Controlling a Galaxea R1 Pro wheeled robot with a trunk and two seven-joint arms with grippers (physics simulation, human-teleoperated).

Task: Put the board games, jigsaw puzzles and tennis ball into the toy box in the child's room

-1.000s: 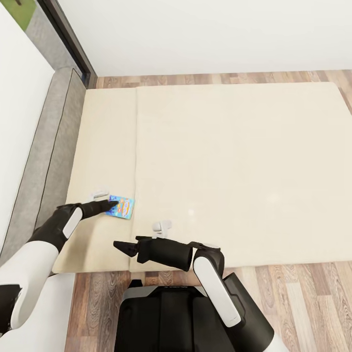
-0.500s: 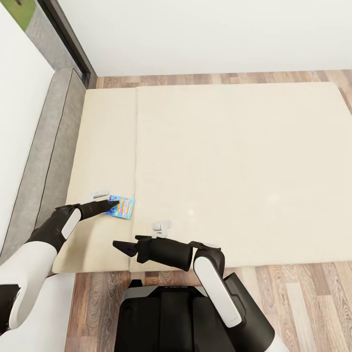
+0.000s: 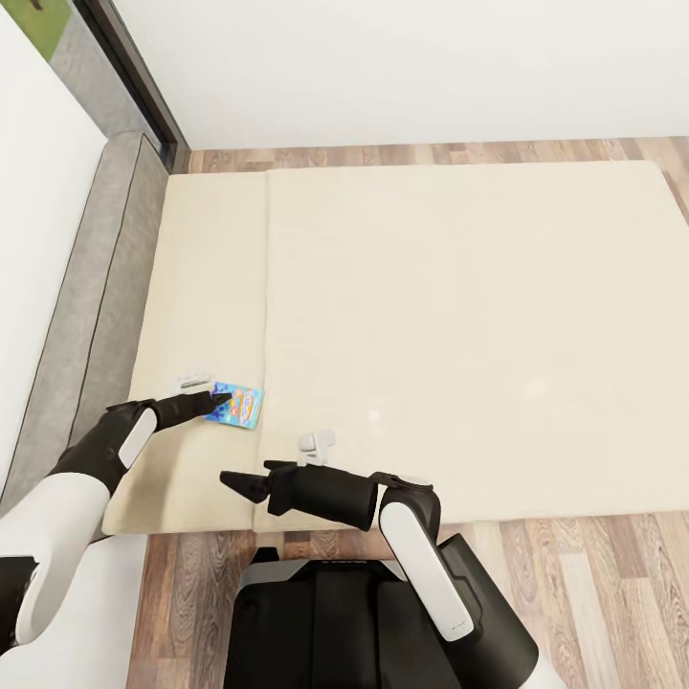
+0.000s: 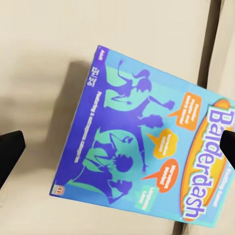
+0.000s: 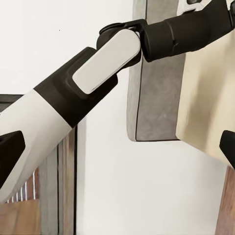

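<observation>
A small blue board game [image 3: 240, 407] lettered Balderdash lies flat on the bed [image 3: 459, 325], near the seam between the two beige mattress parts. My left gripper [image 3: 221, 395] hangs over the box's headboard-side edge. In the left wrist view the blue board game [image 4: 142, 156] reaches beneath and past the right fingertip, and the left gripper [image 4: 117, 147] is open above it without touching. My right gripper [image 3: 239, 480] is open and empty above the bed's near edge, pointing toward the left arm [image 5: 98, 73].
The grey headboard [image 3: 105, 287] runs along the bed's left side against a white wall. Wooden floor [image 3: 574, 574] borders the bed's near and far sides. A dark door frame [image 3: 134, 77] stands at the far left. My base [image 3: 316, 622] is against the bed's near edge.
</observation>
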